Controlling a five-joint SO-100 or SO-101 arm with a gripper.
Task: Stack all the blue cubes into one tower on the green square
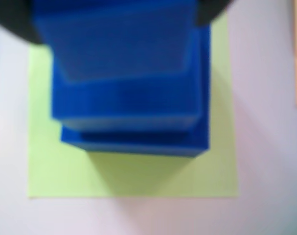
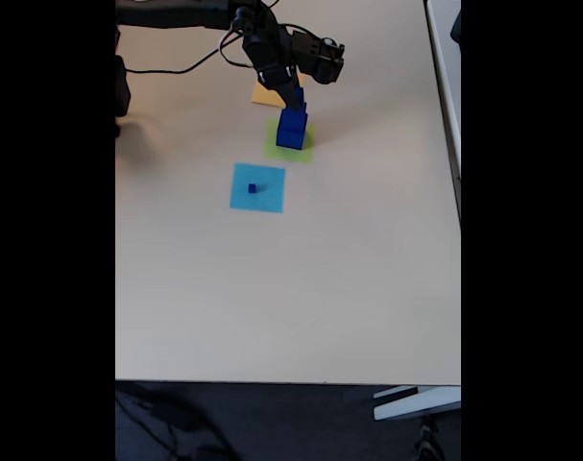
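While the tower of blue cubes [image 2: 291, 128] sits on the green square [image 2: 303, 150], one tiny blue cube [image 2: 253, 188] is off on its own.

That tiny one rests on the light-blue square [image 2: 257, 187], near the green one on the pale counter [image 2: 320, 288]. Wrist view is blurry but shows stacked cubes [image 1: 133, 103] over green paper [image 1: 138, 176]. The end effector [image 2: 296, 93] is right at the stack's top, by the orange-yellow square [image 2: 268, 94]; can't tell if it's gripping or spread.
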